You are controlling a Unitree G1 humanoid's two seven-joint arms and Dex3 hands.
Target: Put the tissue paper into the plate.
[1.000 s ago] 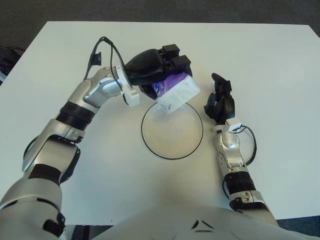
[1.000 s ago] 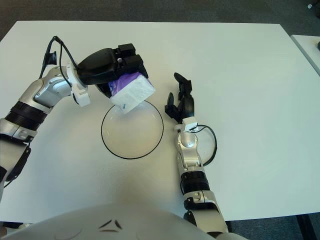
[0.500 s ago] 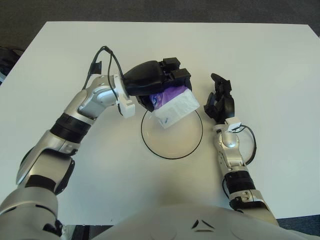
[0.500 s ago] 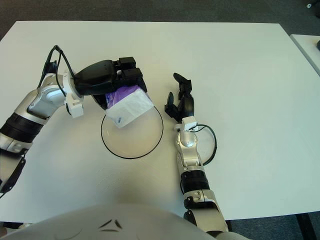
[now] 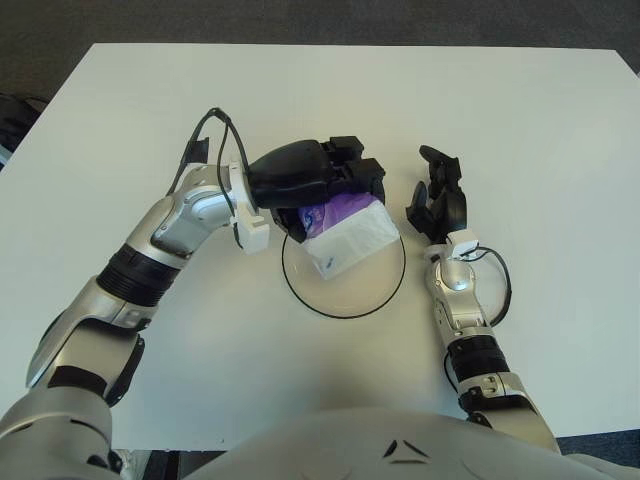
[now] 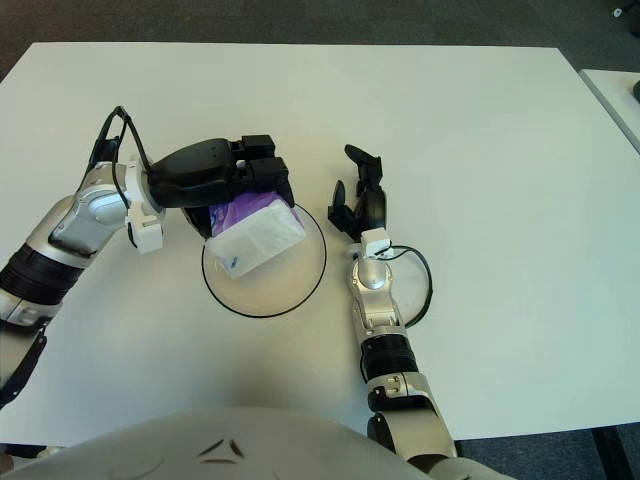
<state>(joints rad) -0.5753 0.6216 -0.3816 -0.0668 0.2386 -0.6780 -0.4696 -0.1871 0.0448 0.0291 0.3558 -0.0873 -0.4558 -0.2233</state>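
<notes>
My left hand (image 5: 330,190) is shut on a purple-and-white tissue pack (image 5: 345,233) and holds it over the back half of the clear round plate (image 5: 344,304) with a dark rim. The pack hangs tilted, its white end pointing down toward the plate's middle. I cannot tell whether it touches the plate. The same pack shows in the right eye view (image 6: 255,235) above the plate (image 6: 262,297). My right hand (image 5: 437,195) is held just above the table just right of the plate, fingers relaxed and holding nothing.
The plate sits on a white table (image 5: 520,120). Dark floor (image 5: 300,20) lies beyond the table's far edge. A second white surface (image 6: 620,100) shows at the far right.
My left hand has moved toward me and lower, carrying the tissue pack from the plate's far rim to over its back half. The right hand has stayed put.
</notes>
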